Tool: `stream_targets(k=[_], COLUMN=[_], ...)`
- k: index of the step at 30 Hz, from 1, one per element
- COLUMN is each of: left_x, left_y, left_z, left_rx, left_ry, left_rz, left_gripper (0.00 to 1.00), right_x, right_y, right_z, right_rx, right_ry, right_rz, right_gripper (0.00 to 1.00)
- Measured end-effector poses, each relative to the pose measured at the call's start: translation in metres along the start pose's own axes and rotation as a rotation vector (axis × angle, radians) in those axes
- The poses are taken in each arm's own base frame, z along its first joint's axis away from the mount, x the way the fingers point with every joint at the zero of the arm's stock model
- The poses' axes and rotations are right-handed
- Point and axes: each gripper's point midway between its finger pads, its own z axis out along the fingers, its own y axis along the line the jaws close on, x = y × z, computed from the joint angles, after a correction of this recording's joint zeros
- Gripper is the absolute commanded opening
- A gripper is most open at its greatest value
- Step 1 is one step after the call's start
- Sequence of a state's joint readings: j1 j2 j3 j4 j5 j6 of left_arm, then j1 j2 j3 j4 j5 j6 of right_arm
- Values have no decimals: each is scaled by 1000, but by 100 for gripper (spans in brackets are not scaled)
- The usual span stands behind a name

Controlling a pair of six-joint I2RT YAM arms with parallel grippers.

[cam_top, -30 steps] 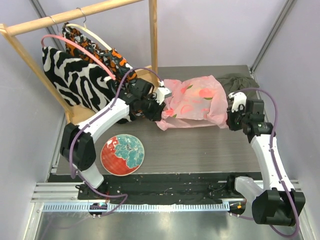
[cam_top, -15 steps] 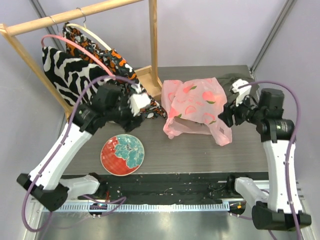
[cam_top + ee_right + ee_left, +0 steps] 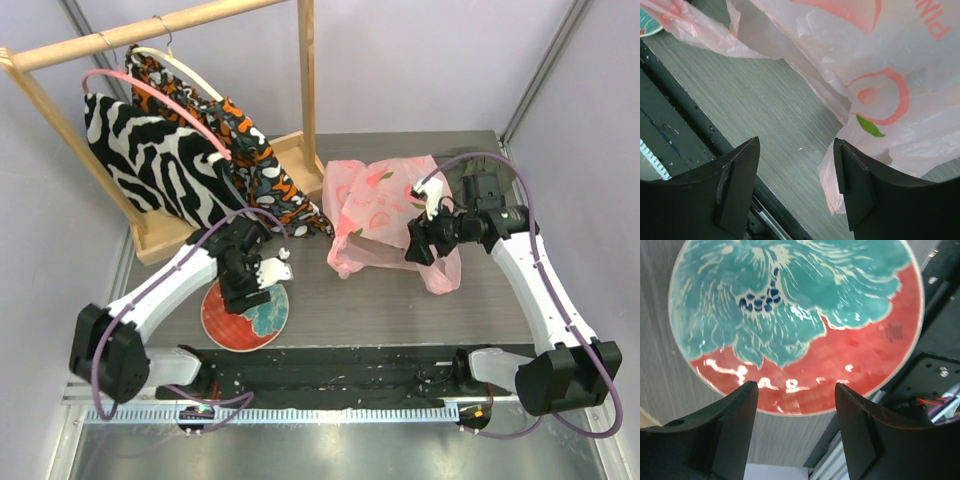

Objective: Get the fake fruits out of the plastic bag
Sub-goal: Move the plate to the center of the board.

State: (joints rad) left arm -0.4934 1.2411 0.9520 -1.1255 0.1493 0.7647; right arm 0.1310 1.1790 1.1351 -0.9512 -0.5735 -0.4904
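The pink plastic bag [image 3: 385, 205] with peach prints lies crumpled on the table right of centre, and neither gripper touches it. The fake fruits are hidden; none shows in any view. My right gripper [image 3: 420, 243] hovers open at the bag's near right side. In the right wrist view the bag [image 3: 875, 65] fills the upper right, and a fold hangs just past my right gripper's [image 3: 796, 142] right finger. My left gripper [image 3: 250, 288] is open above the red-and-teal plate [image 3: 240, 318], far from the bag. The left wrist view shows my left gripper [image 3: 795, 386] empty over the plate [image 3: 790, 315].
A wooden clothes rack [image 3: 290, 150] at the back left carries zebra-print cloth [image 3: 150, 160] and orange patterned cloth [image 3: 235, 125]. An olive cloth [image 3: 462, 160] lies behind the bag. A black rail [image 3: 340, 370] runs along the table's near edge [image 3: 680, 135].
Both grippers opened and let go of the bag, which dropped back into a heap. The left arm swung back over the plate. The right arm moved in to the bag's near side.
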Motion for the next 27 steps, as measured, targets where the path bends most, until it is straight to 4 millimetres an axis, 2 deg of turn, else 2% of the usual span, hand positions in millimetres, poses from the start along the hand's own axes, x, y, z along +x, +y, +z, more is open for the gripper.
stream_targets(k=[3, 6, 8, 11, 14, 15, 17, 23, 27], left_x=[-1, -2, 6, 41, 81, 97, 106, 102, 104], left_y=[10, 28, 47, 83, 103, 105, 103, 74, 63], left_z=[21, 19, 12, -7, -22, -25, -24, 9, 27], left_rx=[-5, -82, -136, -233, -302, -316, -315, -174, -108], left_ry=[28, 17, -2, -15, -18, -14, -11, -28, 7], left_rz=[-25, -95, -196, -426, -626, -709, -769, -916, -981], left_gripper=[72, 73, 73, 72, 72, 72, 72, 71, 67], right_x=[-9, -10, -9, -9, -10, -10, -11, -10, -9], right_y=[-3, -3, -2, -1, 0, 0, -1, -5, -9], right_z=[-3, -5, -6, -8, -10, -11, -10, -4, -1], right_rx=[15, 21, 22, 30, 37, 39, 41, 39, 41], right_ry=[-14, -17, -12, -18, -27, -30, -32, -13, 1], right_rz=[-1, 5, 13, 20, 27, 30, 32, 50, 57], right_gripper=[69, 70, 70, 70, 71, 71, 71, 71, 71])
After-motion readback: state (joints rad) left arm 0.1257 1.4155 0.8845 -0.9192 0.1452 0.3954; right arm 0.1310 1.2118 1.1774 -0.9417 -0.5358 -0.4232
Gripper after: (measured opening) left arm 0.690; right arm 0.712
